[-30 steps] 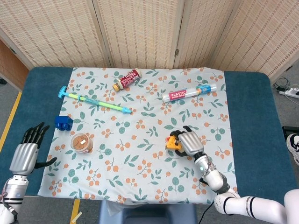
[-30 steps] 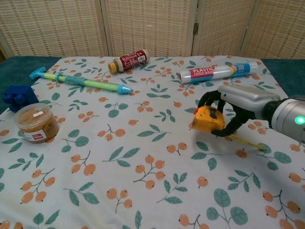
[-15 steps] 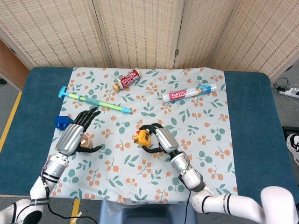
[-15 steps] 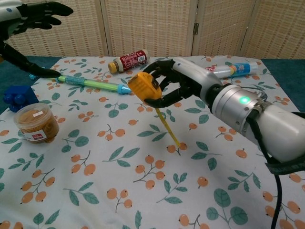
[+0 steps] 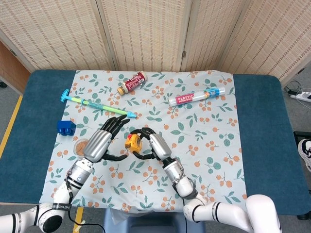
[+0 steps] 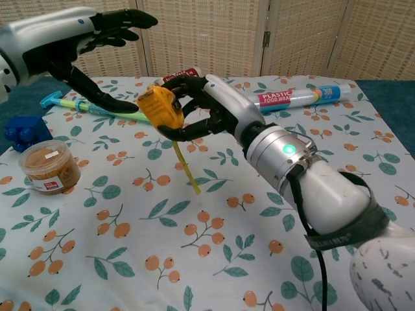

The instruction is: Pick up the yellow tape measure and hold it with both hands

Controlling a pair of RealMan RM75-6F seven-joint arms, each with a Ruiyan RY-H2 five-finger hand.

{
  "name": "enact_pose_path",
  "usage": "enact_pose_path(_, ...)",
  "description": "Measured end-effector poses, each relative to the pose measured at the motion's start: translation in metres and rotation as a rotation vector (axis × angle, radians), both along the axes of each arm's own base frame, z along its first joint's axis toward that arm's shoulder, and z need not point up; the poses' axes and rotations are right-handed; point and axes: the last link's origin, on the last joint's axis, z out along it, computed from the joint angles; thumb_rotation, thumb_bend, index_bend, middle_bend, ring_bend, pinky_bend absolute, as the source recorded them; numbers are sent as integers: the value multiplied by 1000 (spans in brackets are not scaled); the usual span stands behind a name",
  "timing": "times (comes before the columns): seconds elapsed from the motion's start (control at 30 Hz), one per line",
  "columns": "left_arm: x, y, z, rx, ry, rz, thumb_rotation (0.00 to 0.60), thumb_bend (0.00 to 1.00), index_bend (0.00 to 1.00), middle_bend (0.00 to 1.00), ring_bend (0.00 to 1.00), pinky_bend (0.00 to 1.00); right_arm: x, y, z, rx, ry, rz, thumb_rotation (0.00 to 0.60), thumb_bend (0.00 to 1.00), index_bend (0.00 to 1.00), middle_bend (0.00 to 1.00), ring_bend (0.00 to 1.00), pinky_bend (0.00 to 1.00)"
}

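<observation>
Two hands meet above the middle of the flowered cloth (image 5: 194,131) that covers the blue desk (image 5: 262,126). The right hand (image 5: 154,145) grips the yellow tape measure (image 6: 159,109), lifted clear of the cloth, with fingers curled around its case; a strip of yellow tape (image 6: 185,170) hangs down from it toward the cloth. The left hand (image 5: 101,143) is just beside the tape measure with its fingers spread wide and holding nothing; whether its thumb tip touches the case I cannot tell.

As for containers, a small clear tub (image 6: 50,168) with a lid stands upright at the left side of the cloth, filled with something brownish-orange. A bottle with a red label (image 5: 132,83) lies on its side near the far edge. A roll of plastic food wrap (image 5: 197,96) lies further right. A long blue-green water squirter (image 5: 97,105) lies left of the bottle, and a blue block (image 5: 66,127) sits at the cloth's left edge.
</observation>
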Motion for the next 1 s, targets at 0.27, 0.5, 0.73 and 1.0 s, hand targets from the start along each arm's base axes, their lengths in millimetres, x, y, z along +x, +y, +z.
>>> enact_pose_path(0.27, 10, 4, -11, -9, 0, 3, 600, 194, 72, 47, 71, 0, 4, 4, -12, 8, 9, 11, 600, 369, 591, 514, 411, 134)
enact_pose_path(0.5, 7, 8, -15, 10, 30, 13, 600, 196, 77, 47, 71, 0, 6, 6, -14, 12, 7, 12, 600, 368, 591, 513, 410, 134)
enact_pose_path(0.73, 1, 11, -14, 45, 55, 29, 600, 249, 85, 47, 71, 0, 4, 5, -13, 13, 13, 7, 600, 368, 591, 513, 410, 134)
enact_pose_path(1.0, -6, 11, -13, 52, 79, 39, 600, 286, 86, 47, 71, 0, 4, 4, -13, 17, 12, 0, 600, 368, 591, 513, 410, 134)
